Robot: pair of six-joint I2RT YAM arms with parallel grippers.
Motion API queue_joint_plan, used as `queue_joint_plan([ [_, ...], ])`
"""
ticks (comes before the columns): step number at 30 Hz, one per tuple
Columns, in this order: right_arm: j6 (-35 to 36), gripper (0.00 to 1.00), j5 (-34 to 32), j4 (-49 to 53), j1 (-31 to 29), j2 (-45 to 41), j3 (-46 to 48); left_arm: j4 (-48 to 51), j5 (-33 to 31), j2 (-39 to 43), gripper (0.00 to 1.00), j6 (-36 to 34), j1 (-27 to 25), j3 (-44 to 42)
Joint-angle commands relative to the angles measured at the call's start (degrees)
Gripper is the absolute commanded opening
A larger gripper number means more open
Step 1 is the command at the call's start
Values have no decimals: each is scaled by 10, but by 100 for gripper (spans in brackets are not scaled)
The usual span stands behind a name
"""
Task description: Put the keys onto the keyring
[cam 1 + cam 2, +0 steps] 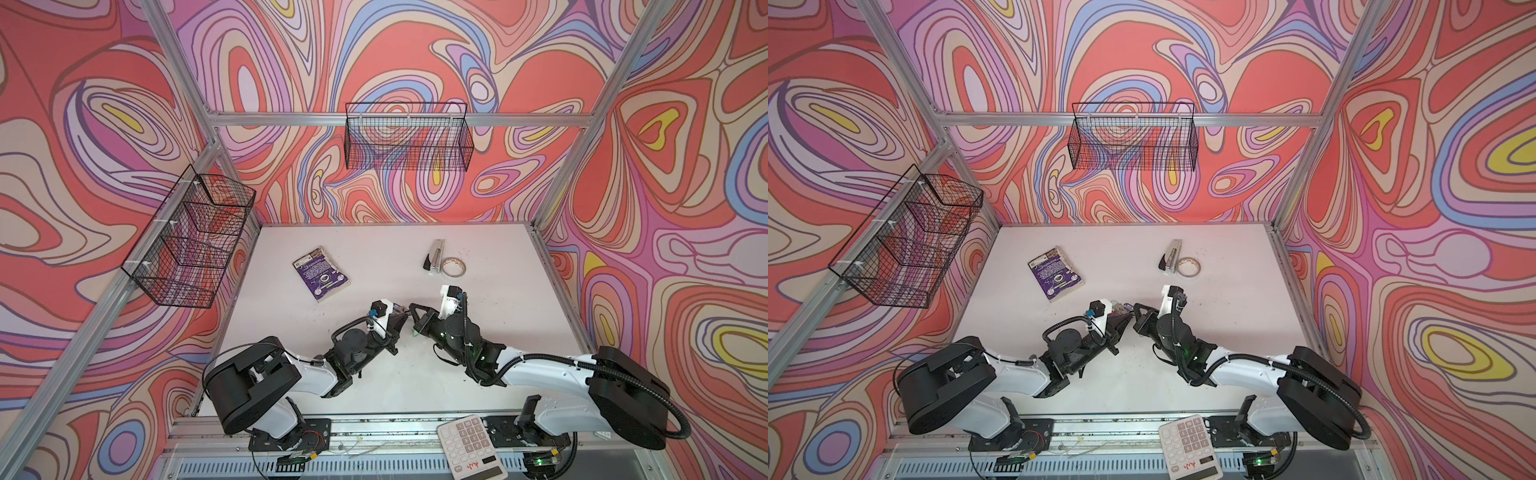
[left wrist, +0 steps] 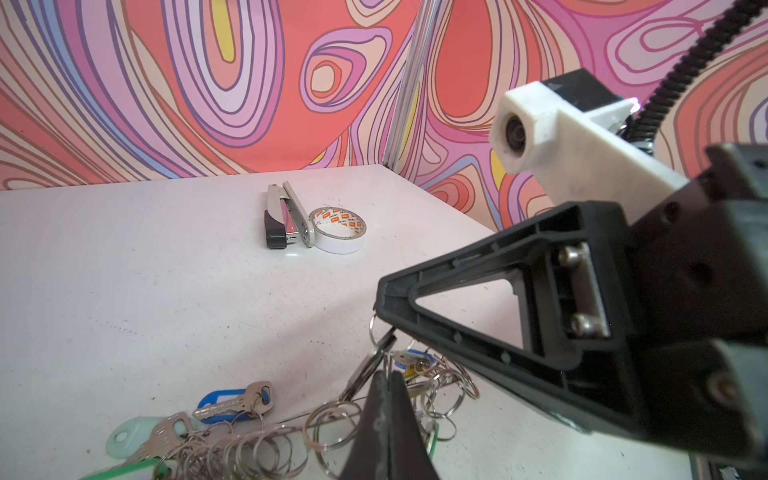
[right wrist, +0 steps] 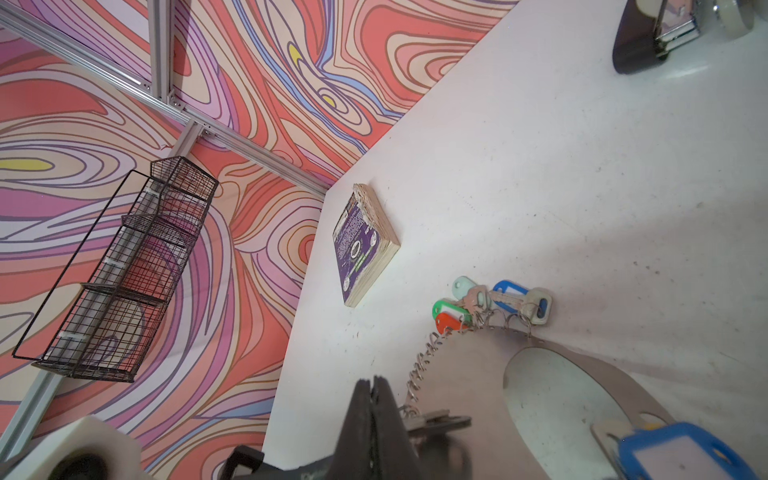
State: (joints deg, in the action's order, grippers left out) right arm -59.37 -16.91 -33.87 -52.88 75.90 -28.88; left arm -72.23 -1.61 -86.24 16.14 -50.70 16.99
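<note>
Swirled pink, red and purple walls (image 1: 395,62) close in your white table (image 1: 519,299), with two wire baskets (image 1: 409,137) hung on the frame above it. Toward the far left corner you have a purple book (image 1: 321,273) lying flat. Toward the far right corner a stapler (image 1: 434,256) lies touching a roll of tape (image 1: 454,266). A calculator (image 1: 471,446) sits on the rail outside the table's near edge.

Your two grippers meet tip to tip over the middle of the table, and the keyring (image 3: 478,374) is there at their tips. Its grey plate is edged with small rings, and other keys (image 3: 505,293) with blue, green, red and pale tags fan out from that edge onto the table.

Your right gripper (image 3: 372,384) has its fingers pressed together. The keys (image 3: 432,420), a small silver key with a dark tag, show blurred just beside those tips at the plate's ringed edge. In the left wrist view a small ring and the dark tag hang right under that gripper's tip. You cannot tell whether the ring is pinched, or whether it is threaded on the plate.

Your left gripper (image 2: 388,376) is also closed tight, its tips in among the loose rings at the plate's edge. Whatever they pinch is hidden.
</note>
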Motion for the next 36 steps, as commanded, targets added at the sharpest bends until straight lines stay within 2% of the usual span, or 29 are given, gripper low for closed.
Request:
queue_joint_plan([
  [1,-11,0,-7,-7,-7,8,7,-33,-11,19,0,9,-4,9],
  [14,-18,0,-34,11,-14,8,14,-32,-18,29,0,13,-4,6],
  [29,-6,0,-35,27,-14,-5,26,-32,-30,24,0,8,-5,5],
  [33,25,25,-27,51,-14,-34,37,-32,-28,20,0,6,-5,6],
  [36,48,39,-22,91,-14,-56,39,-33,-27,17,0,1,-5,6],
])
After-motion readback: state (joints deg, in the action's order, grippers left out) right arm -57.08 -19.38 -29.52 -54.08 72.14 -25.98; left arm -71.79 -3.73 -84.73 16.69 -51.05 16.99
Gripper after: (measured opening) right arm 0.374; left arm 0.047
